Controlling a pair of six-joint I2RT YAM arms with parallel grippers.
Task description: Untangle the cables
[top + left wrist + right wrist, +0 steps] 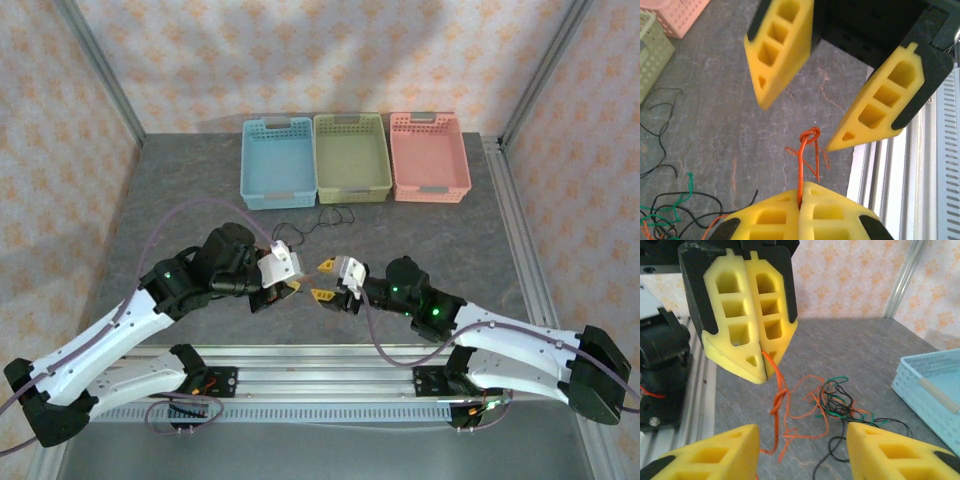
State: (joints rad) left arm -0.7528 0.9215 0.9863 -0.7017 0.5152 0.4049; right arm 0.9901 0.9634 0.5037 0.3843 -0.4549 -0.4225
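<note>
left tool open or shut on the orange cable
Shut on it: the left tool has its fingers pressed together with no gap, and the orange cable comes out from between them.

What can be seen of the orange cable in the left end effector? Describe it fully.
The orange cable is a thin, flexible red-orange wire, pinched between the shut fingers of the left end effector. Just beyond them it forms a small knot, flanked by the open right end effector. Loose strands trail on to the grey table, toward a tangle of black and green cables.
</note>
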